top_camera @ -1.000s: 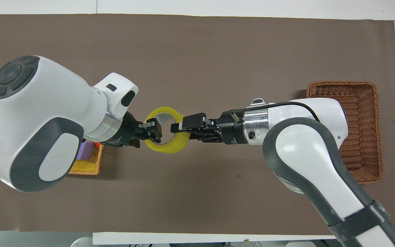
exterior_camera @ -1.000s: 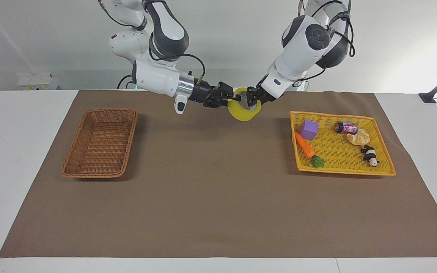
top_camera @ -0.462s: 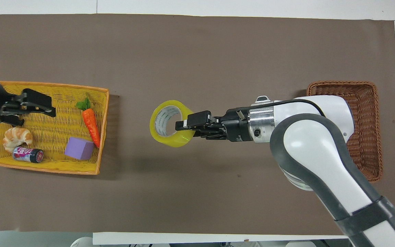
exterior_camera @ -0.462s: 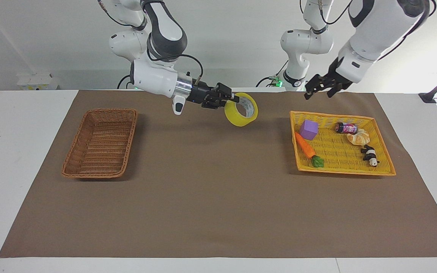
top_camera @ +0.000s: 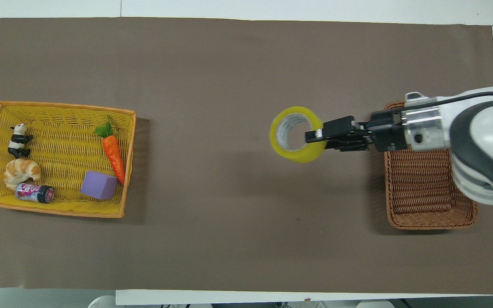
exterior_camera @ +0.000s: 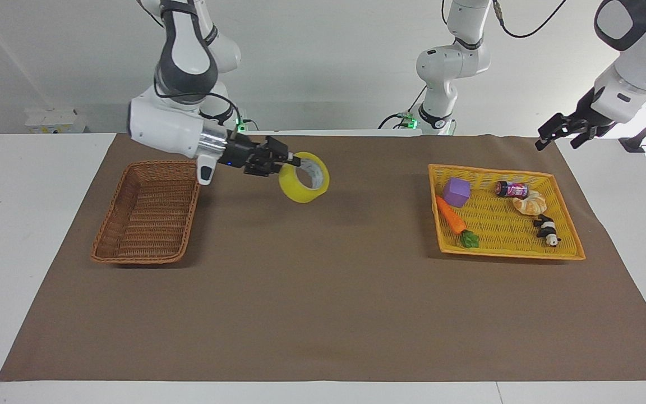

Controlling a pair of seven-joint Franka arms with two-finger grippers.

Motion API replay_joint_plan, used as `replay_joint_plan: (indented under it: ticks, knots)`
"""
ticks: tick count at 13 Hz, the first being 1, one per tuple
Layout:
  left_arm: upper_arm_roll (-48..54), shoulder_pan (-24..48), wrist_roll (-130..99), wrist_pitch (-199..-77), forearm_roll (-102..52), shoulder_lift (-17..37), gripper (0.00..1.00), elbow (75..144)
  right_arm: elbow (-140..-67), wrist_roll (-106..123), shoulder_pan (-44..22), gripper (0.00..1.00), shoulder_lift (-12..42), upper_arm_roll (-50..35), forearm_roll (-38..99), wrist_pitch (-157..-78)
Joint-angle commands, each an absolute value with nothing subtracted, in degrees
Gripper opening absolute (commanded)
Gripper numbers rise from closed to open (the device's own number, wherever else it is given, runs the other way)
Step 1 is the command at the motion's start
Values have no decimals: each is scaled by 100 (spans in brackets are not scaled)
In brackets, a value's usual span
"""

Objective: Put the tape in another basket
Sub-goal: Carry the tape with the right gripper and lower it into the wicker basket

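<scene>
While the right arm reaches out level from its white forearm, we see its tool (exterior_camera: 291, 161) pinching the tape (exterior_camera: 304, 177) by the roll's wall, one finger inside the ring and one outside. The forearm crosses above the basket's (exterior_camera: 146, 213) end farther from the robots, and the wrist points toward the middle of the bench (exterior_camera: 323, 303). The tape hangs in the air over bare brown mat (exterior_camera: 328, 269), just beside the basket on the side toward the left arm's end, not over it. In the overhead view the right tool (top_camera: 320, 136) grips the tape (top_camera: 296, 134) on the side of the ring that faces the basket (top_camera: 426, 188).

We see a wide roll of translucent yellow with a pale inner core; its hole faces partly upward and toward the facing camera, so the roll is tilted. Faint print shows on the inner core.

Farther along, a flat yellow tray (exterior_camera: 572, 249) lies toward the left arm's end, holding a purple block (exterior_camera: 456, 192), a carrot (exterior_camera: 451, 216), a small can (exterior_camera: 511, 189), a croissant (exterior_camera: 530, 203) and a panda figure (exterior_camera: 547, 230).

The left arm is raised high at its own end, and its tool (exterior_camera: 561, 134) hangs with fingers spread, holding nothing, over the bench's edge beside the tray's corner nearest the robots.
</scene>
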State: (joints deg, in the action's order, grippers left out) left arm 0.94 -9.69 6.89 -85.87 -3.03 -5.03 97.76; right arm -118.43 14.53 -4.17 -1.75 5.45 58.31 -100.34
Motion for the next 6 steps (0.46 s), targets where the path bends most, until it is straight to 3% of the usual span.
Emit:
replay_joint_plan:
  ticks: [1,3,6]
  knots:
    - [193,-967,677,-8684,-211,-492,100,9782,-10982,2430,839,0,410,483,4962,-8750]
    - [202,-897,677,-8666,-211,-492,100,9782,-10373,3326,1447,0,842,475,3915,-8229]
    - [237,-861,668,-8666,-211,-492,100,9782,-10398,4321,2143,0,1238,475,3360,-8130]
